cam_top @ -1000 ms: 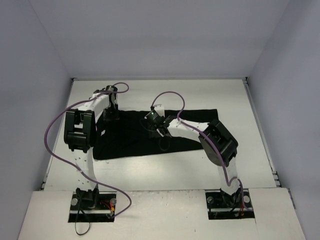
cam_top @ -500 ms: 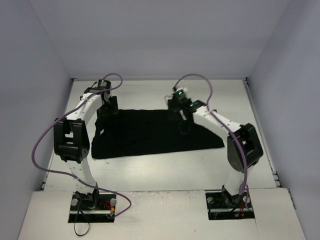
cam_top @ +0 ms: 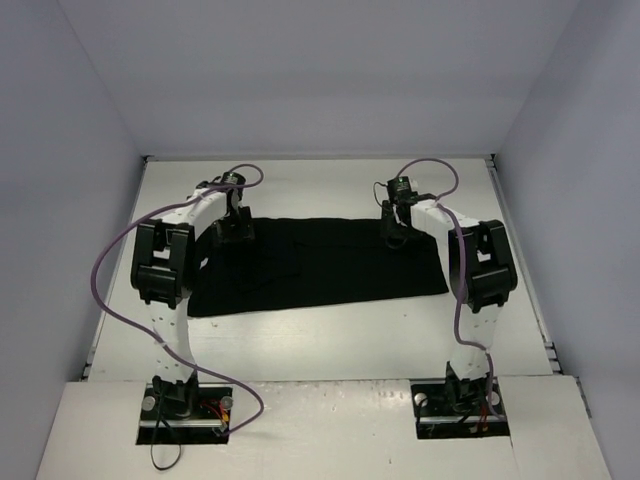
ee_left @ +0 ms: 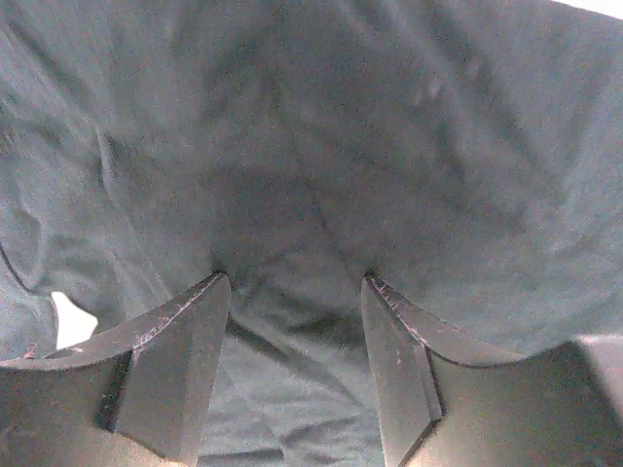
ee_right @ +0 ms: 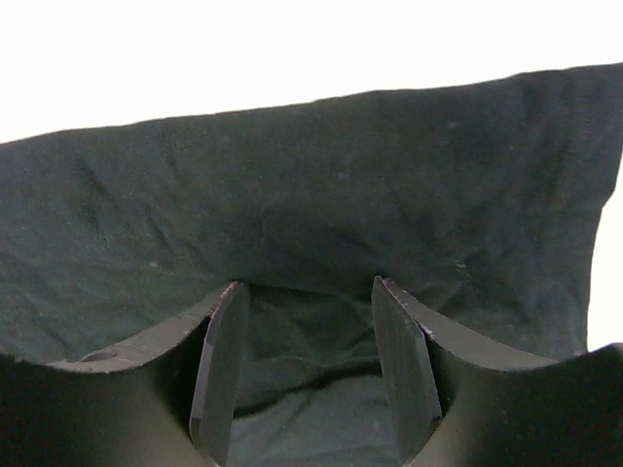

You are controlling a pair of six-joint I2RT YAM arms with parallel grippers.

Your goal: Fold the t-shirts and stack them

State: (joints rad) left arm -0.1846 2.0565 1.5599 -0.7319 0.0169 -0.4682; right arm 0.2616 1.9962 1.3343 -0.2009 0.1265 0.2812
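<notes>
Left gripper (ee_left: 297,282) parted over wrinkled cloth, right gripper (ee_right: 310,287) parted near the cloth's far edge, detail only the wrist views give, top view alone shows the whole black t-shirt (cam_top: 320,265) spread on the white desk (cam_top: 330,345), pale walls (cam_top: 300,80) around

The t-shirt (cam_top: 320,268) was plain black, unpatterned, reading dark grey-green up close. The table (cam_top: 320,340) was white. The left arm (cam_top: 172,332) and right arm (cam_top: 468,345) were white with black joints; the left end effector (cam_top: 238,232) and right end effector (cam_top: 397,238) were black. Cables (cam_top: 100,268) were purple.
</notes>
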